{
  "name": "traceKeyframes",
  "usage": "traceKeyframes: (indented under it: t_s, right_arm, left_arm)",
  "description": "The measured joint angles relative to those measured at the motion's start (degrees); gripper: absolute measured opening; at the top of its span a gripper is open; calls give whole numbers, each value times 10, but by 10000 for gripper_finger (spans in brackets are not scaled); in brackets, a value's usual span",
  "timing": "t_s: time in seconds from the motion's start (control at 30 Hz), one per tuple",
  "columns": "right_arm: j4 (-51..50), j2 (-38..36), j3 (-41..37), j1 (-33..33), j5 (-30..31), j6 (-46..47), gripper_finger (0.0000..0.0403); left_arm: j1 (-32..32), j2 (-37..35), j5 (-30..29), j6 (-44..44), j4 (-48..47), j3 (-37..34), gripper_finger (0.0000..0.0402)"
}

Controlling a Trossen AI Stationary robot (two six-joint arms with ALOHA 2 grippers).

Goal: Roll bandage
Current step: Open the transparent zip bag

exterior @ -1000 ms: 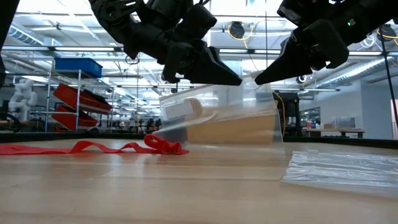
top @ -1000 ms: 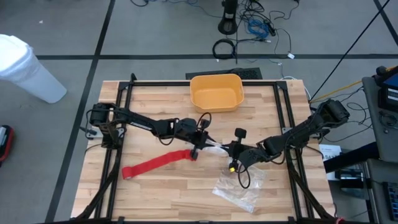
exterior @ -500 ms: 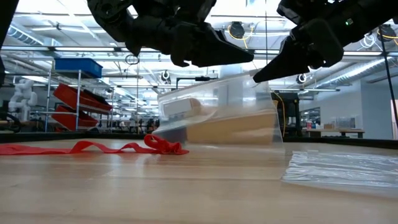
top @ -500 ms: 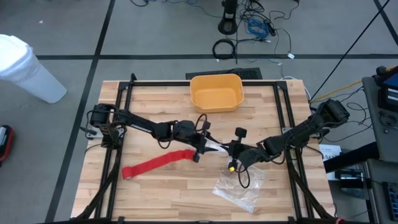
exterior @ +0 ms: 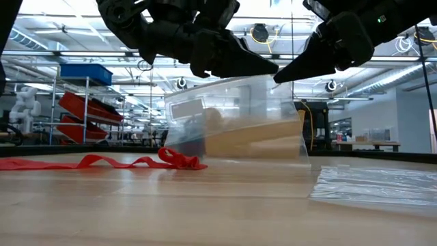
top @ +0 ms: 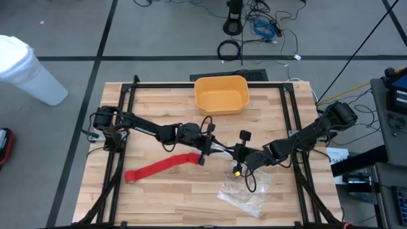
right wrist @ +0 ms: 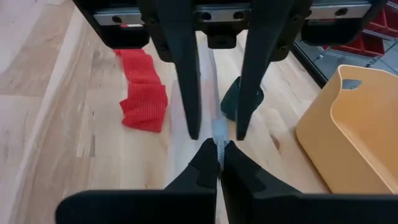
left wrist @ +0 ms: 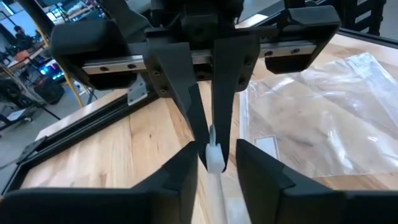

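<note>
The red bandage [top: 159, 166] lies flat as a long strip on the table's left half, its crumpled right end [right wrist: 144, 93] just below the grippers. No gripper touches it. Both grippers meet tip to tip above the table's middle over a clear plastic bag [exterior: 235, 126]. My right gripper [right wrist: 217, 155] is shut on the bag's top edge. My left gripper [left wrist: 216, 163] faces it, open. Its fingers stand on either side of the same edge, with gaps showing. My right gripper pinches the clear bag's top edge [right wrist: 217, 134] between its two fingers. It comes from the table's right and slants slightly down. The bag hangs below the fingers as a wide sheet [exterior: 205, 130]. Whether its lower edge reaches the table I cannot tell.
A second clear plastic bag [top: 245, 191] lies flat near the table's front, right of the middle. A yellow bin [top: 220, 94] stands at the far edge. A black frame [top: 127, 127] runs around the tabletop. Bare wood shows at the front left.
My left gripper's fingertips have tipped up from the hanging bag's upper part to the level of my right gripper's tips. The bag's top edge has risen a little and the sheet now hangs wider. The bandage has stayed where it was.
</note>
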Motion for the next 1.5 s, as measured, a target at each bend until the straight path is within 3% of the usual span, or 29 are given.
traceKeyframes:
  t_s: [0.23,0.33,1.23,1.5]
  right_arm:
    - [1,0,0,0,0,-5,0]
    - [5,0,0,0,0,-14,0]
    - [8,0,1,13,33,-14,1]
    - [-1,0,1,13,31,-2,0]
  left_arm:
    - [2,0,0,0,-1,0,26]
    - [4,0,0,0,-1,0,10]
    - [5,-1,-45,1,-49,-1,1]
    - [5,0,-86,-3,-30,-1,52]
